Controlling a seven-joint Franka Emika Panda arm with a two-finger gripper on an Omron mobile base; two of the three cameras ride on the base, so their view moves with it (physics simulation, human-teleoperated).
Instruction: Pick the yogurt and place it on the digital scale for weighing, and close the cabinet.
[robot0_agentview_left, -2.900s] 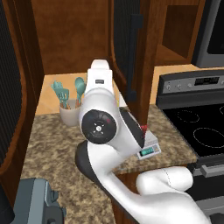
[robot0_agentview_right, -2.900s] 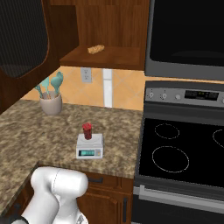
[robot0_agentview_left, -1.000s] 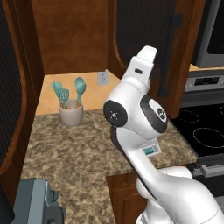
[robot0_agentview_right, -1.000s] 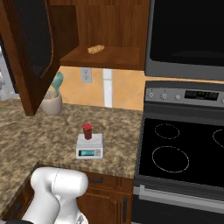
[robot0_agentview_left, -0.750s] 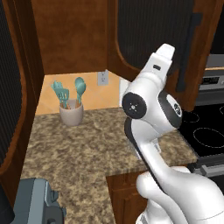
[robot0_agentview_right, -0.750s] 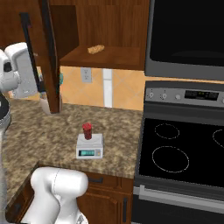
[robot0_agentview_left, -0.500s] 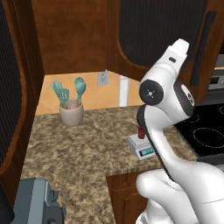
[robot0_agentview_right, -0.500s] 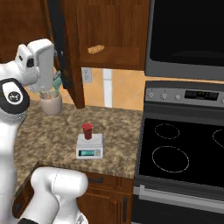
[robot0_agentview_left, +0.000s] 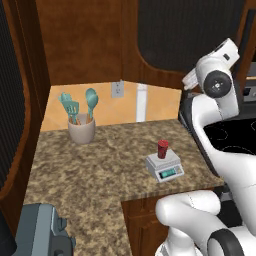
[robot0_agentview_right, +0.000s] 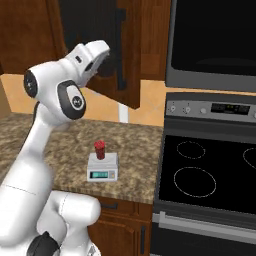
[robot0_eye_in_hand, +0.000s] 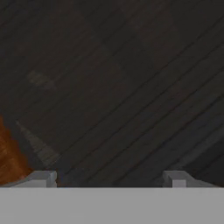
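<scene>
Yogurt (robot0_agentview_left: 163, 148) stands upright on the platform of the digital scale (robot0_agentview_left: 164, 166), and the scale sits on the speckled granite counter (robot0_agentview_left: 95, 170), near the counter's front edge and just beside the black glass stove (robot0_agentview_right: 210, 175); its greenish display faces the front edge. Behind the scale and well apart from it, toward the orange back wall, a beige crock (robot0_agentview_left: 81, 131) holds teal utensils (robot0_agentview_left: 75, 104). Above the scale hangs the cabinet (robot0_agentview_right: 107, 45), whose door with the dark ribbed panel and the black bar handle (robot0_agentview_right: 120, 49) stands at a slant to the cabinet front, not yet flush. Raised well above the scale, the gripper (robot0_eye_in_hand: 109, 177) presses close against that ribbed panel, and the diagonal ribs fill the hand camera's picture. Its two fingertips (robot0_eye_in_hand: 43, 178) stand spread wide with nothing between them. A grey-blue appliance (robot0_agentview_left: 40, 235) sits at the counter's near corner, far from the scale.
</scene>
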